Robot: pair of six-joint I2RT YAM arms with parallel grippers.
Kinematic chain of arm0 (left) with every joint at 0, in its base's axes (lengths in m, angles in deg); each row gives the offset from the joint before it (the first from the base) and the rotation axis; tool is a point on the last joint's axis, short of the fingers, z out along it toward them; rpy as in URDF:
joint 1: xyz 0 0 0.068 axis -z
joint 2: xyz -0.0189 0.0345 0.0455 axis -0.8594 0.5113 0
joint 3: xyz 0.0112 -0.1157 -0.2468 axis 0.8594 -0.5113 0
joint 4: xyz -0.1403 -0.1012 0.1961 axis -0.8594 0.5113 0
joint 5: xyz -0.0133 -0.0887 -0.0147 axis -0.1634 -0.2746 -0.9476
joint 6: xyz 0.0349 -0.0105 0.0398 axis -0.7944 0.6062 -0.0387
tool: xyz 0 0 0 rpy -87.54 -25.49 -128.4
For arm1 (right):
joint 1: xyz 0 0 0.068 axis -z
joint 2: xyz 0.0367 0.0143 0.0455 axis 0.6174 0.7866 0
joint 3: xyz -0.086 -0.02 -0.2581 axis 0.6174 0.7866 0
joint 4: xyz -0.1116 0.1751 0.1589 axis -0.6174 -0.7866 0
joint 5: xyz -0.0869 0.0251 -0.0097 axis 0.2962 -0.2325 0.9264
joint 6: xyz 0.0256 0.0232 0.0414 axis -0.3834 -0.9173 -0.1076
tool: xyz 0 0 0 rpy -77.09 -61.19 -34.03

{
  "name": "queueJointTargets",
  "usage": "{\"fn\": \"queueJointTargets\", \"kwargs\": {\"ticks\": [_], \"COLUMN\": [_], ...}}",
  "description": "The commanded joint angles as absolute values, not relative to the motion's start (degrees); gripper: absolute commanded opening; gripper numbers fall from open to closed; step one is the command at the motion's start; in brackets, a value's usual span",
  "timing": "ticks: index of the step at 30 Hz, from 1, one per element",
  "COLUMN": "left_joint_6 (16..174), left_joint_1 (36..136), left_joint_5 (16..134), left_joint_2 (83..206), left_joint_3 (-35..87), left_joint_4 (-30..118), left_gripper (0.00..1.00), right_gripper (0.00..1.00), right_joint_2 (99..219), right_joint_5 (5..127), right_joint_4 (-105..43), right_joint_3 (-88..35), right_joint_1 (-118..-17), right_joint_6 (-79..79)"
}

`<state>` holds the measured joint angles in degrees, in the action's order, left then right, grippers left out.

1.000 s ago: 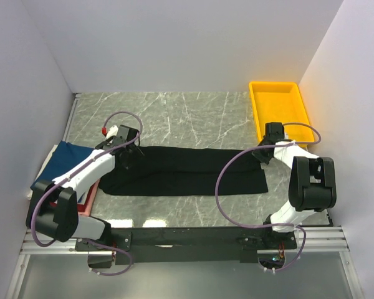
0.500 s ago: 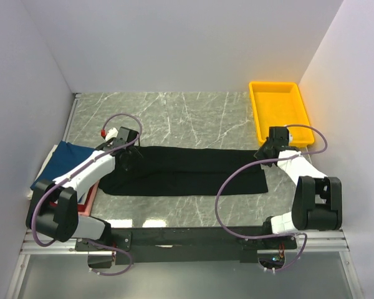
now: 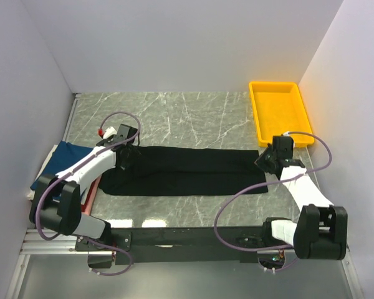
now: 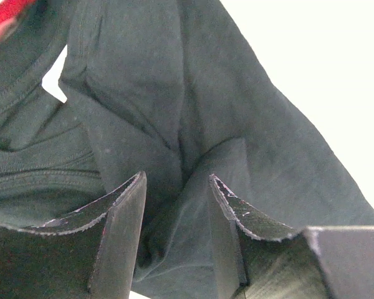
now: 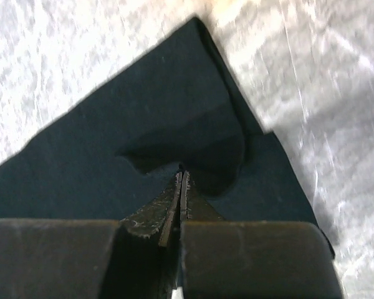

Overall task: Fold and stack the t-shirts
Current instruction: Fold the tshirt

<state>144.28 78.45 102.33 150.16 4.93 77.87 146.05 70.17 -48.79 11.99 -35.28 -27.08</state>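
Observation:
The black t-shirt (image 3: 187, 171) lies folded into a long strip across the middle of the table. My left gripper (image 3: 126, 160) is at its left end. In the left wrist view (image 4: 174, 180) the jaws are apart, with bunched black cloth (image 4: 174, 93) between them. My right gripper (image 3: 266, 162) is at the shirt's right end. In the right wrist view (image 5: 182, 171) the jaws are shut on a raised fold of the black cloth (image 5: 112, 162). A folded navy-blue t-shirt (image 3: 62, 159) lies at the left edge over a red one (image 3: 91, 194).
A yellow tray (image 3: 280, 112) stands at the back right, just beyond my right gripper. White walls close in the table on the left, back and right. The folded shirts sit beside my left arm. Bare marble (image 3: 187, 115) shows behind the black shirt.
My right arm has swung toward the near right and its gripper has shifted slightly nearer along the shirt's right end. My left gripper has barely moved.

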Motion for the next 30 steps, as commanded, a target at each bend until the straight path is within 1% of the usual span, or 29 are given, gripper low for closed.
{"fn": "queueJointTargets", "kwargs": {"ticks": [1,6,18,19,23,24,25,27,30], "left_joint_6": [145.4,145.1,141.5,141.2,140.3,140.1,140.1,140.0,140.0], "left_joint_1": [78.1,78.1,80.8,81.1,83.1,83.4,83.7,84.6,85.8], "left_joint_5": [104.7,103.6,99.7,99.5,99.4,99.3,99.0,98.8,99.0], "left_joint_2": [150.9,150.3,144.3,144.1,143.1,142.8,142.6,142.2,141.6], "left_joint_3": [8.7,7.8,2.8,2.4,2.0,1.8,1.4,0.9,-0.3], "left_joint_4": [79.3,78.9,79.5,79.6,80.7,80.8,80.8,81.2,81.8], "left_gripper": [0.49,0.47,0.30,0.26,0.15,0.10,0.03,0.01,0.01], "right_gripper": [0.00,0.00,0.00,0.00,0.00,0.00,0.00,0.00,0.00], "right_joint_2": [142.1,139.9,139.3,139.3,139.2,139.3,139.3,139.3,139.2], "right_joint_5": [68.7,67.7,66.7,66.7,66.7,66.7,66.7,66.6,66.4], "right_joint_4": [-48.4,-48.2,-48.0,-47.9,-47.8,-47.9,-47.9,-47.8,-47.8], "right_joint_3": [14.5,17.0,17.4,17.5,17.5,17.4,17.5,17.6,17.6], "right_joint_1": [-35.6,-35.6,-35.6,-35.6,-35.6,-35.6,-35.6,-35.6,-35.6], "right_joint_6": [-26.4,-26.1,-25.3,-25.3,-25.2,-25.1,-24.9,-25.1,-25.0]}}
